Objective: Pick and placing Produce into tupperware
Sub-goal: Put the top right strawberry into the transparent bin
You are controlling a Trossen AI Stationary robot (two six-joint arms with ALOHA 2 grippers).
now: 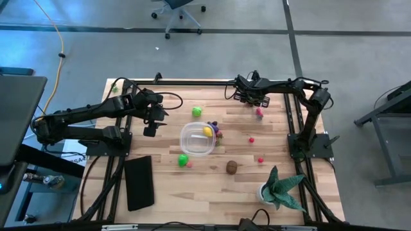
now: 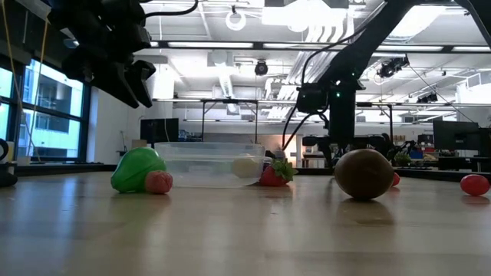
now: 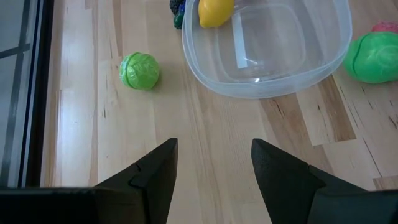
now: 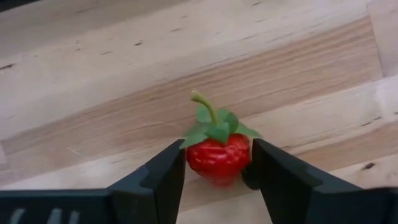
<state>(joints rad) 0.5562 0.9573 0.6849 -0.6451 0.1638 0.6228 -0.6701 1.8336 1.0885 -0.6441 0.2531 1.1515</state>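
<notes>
One clear tub (image 1: pixel 196 139) near the counter's (image 1: pixel 192 196) middle. Two green pieces of produce (image 1: pixel 196 111), one yellow (image 1: pixel 207 131), one brown (image 1: pixel 232 167), one purple cluster (image 1: pixel 216 128). About five small red ones, two of them strawberries. One potted plant (image 1: pixel 277 188) at a corner, one black slab (image 1: pixel 139 182).

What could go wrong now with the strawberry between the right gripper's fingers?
1. The right gripper flanks the strawberry low on its round body, so it might squirt out as the fingers close.
2. The tub already holds a lemon, and more produce lies against its right rim, so a careless drop could bounce off or knock them.
3. The left gripper hangs open near the tub, so the arms may crowd each other there.
</notes>
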